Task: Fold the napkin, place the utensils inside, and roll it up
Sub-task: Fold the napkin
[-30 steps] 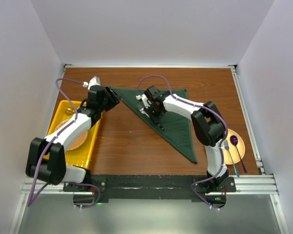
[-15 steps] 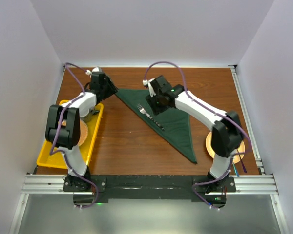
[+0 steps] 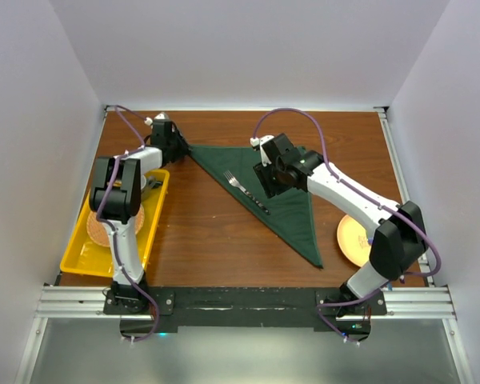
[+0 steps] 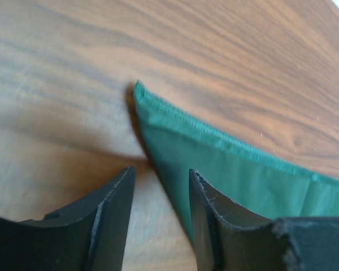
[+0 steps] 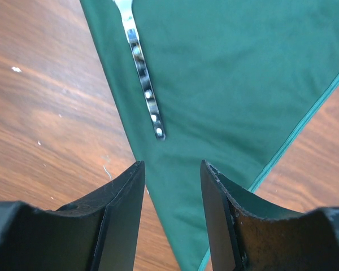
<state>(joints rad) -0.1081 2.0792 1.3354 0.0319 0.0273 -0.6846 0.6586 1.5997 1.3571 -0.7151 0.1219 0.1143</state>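
Observation:
The dark green napkin (image 3: 284, 180) lies folded in a triangle on the wooden table. One utensil, a thin shiny fork (image 3: 248, 193), rests on it along the long left edge, and its handle (image 5: 146, 90) shows just ahead of my right gripper (image 5: 172, 164). That right gripper (image 3: 266, 181) hovers open over the cloth and holds nothing. My left gripper (image 3: 178, 149) is at the napkin's far left corner (image 4: 139, 88). It is open (image 4: 161, 171), one finger over bare wood and the other over the cloth edge.
A yellow tray (image 3: 70, 258) holding a round brown mat (image 3: 97, 226) sits at the left edge. An orange plate (image 3: 354, 238) lies at the right, partly behind the right arm. White walls close in the table on three sides.
My right gripper has opened, left the fork on the napkin and drawn back to the right. The left arm has come down to the napkin's left corner, its jaws narrowing a little.

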